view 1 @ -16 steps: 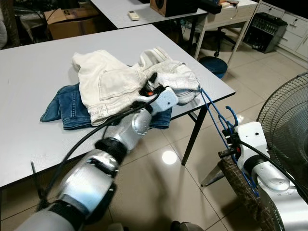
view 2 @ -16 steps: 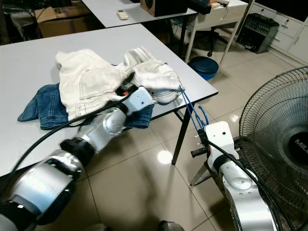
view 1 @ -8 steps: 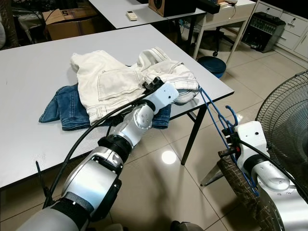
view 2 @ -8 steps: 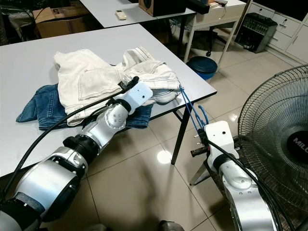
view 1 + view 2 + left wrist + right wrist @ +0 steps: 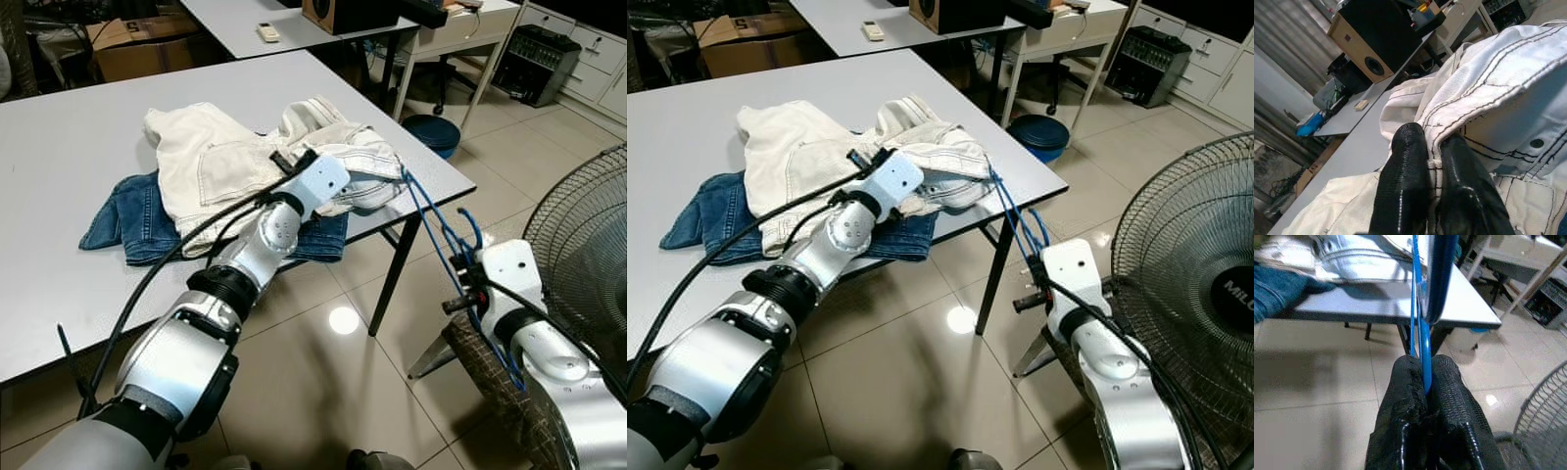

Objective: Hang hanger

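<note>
A blue wire hanger [image 5: 429,217] slants from the table's near right corner down to my right gripper [image 5: 1424,368], which is shut on its lower wire beside the table. The hanger's far end lies against a white denim garment [image 5: 223,162] heaped on the white table [image 5: 59,127]. Blue jeans [image 5: 125,220] lie under the white garment. My left gripper [image 5: 1433,143] is shut on a stitched hem of the white garment [image 5: 1498,73], reaching across the table's front edge.
A large standing fan [image 5: 588,235] is close on the right, with a woven seat [image 5: 500,392] under my right arm. A blue bin [image 5: 436,132] sits past the table's corner. Behind stand a second table [image 5: 245,20], a speaker [image 5: 348,12] and a cardboard box [image 5: 147,44].
My left gripper has slid left and further over the white garment, drawing its hem along. The hanger's upper end has shifted slightly toward the table. The right arm barely moved.
</note>
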